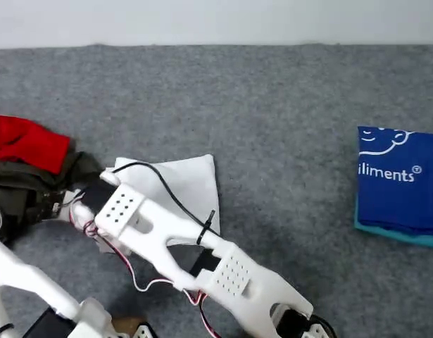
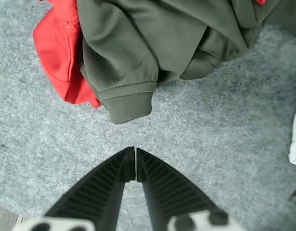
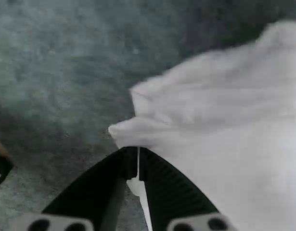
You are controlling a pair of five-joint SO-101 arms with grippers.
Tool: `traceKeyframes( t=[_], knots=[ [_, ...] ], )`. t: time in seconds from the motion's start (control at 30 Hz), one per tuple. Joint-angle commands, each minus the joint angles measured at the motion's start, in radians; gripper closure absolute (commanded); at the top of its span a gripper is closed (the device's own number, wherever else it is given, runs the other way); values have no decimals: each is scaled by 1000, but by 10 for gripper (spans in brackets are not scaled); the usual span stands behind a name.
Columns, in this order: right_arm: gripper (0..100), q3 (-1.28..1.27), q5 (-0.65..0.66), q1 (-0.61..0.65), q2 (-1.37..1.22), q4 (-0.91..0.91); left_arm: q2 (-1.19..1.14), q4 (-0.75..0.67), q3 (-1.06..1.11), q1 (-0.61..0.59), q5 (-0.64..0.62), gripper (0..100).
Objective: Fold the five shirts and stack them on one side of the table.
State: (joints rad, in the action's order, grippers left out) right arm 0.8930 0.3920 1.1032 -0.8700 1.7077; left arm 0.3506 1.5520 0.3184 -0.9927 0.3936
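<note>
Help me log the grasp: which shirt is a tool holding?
The white shirt: its edge is pinched in the right tool. The left tool is shut empty near the olive shirt; the red shirt and blue shirt lie ungripped.

The high camera looked down over the worktop (image 1: 272, 105). Wrist cameras sat close above its 8 o'clock white shirt (image 1: 191, 179) and olive shirt (image 1: 19, 184).

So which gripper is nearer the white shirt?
Right. The right gripper is shut on the edge of the white shirt; the left gripper is shut near the cuff of the olive shirt.
</note>
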Motion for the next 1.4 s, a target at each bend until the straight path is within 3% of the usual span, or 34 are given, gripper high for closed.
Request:
traceKeyframes(
  t=[0.0, 0.17, 0.43, 0.6, 0.77, 1.03, 1.2, 1.37],
  knots=[
    [989, 101, 6, -28, 79, 39, 34, -20, -10, -9, -3, 985],
    [983, 324, 6, -153, 108, 87, 34, -20, -10, -8, -3, 985],
    [830, 466, 5, -337, 88, 67, 34, -20, -10, -3, -5, 985],
    [885, 463, 5, -400, -24, -35, 34, -20, -8, -3, -5, 985],
    [988, 470, 5, -355, -140, -174, 34, -20, -7, -8, -5, 985],
    [989, 468, 9, -208, -236, -363, 34, -20, -5, -8, -5, 985],
    [989, 470, 11, -148, -249, -375, 34, -20, -5, -8, -5, 985],
    [989, 537, 12, -168, -211, -305, 34, -20, -5, -8, -5, 985]
  ],
)
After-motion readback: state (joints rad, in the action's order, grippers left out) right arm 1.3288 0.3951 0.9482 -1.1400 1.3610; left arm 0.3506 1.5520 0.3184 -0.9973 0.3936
